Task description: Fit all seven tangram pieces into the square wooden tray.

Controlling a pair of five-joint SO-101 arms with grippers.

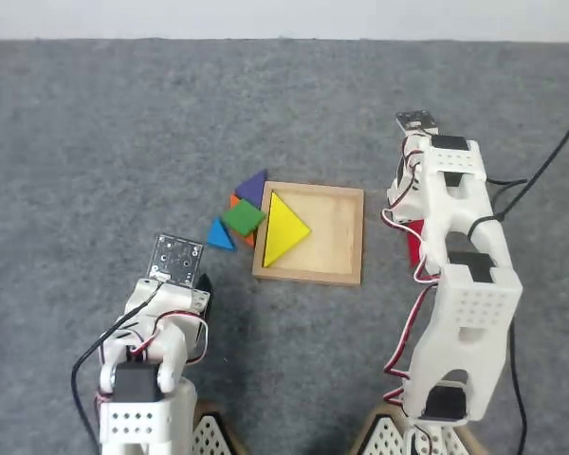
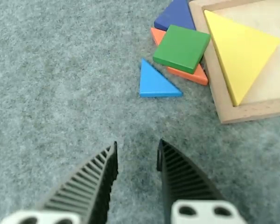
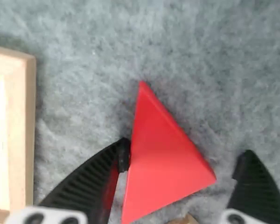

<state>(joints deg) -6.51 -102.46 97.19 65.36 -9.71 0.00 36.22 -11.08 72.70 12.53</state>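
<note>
The wooden tray (image 1: pixel 308 277) lies on the grey carpet (image 1: pixel 95 142). The yellow triangle (image 1: pixel 283 228) lies along its left edge, the remaining floor bare. Beyond its right edge the red triangle (image 3: pixel 161 154) lies between the parted jaws of the right gripper (image 3: pixel 185 151). The green square (image 1: pixel 243 218) and blue triangle (image 1: pixel 220 235) crowd outside the left edge. The left gripper (image 2: pixel 137 147), jaws apart, hangs over bare carpet.

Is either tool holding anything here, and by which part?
Nothing is held. The right tool is open astride the red triangle, touching one edge only, not clamped. The left tool is open and empty.
</note>
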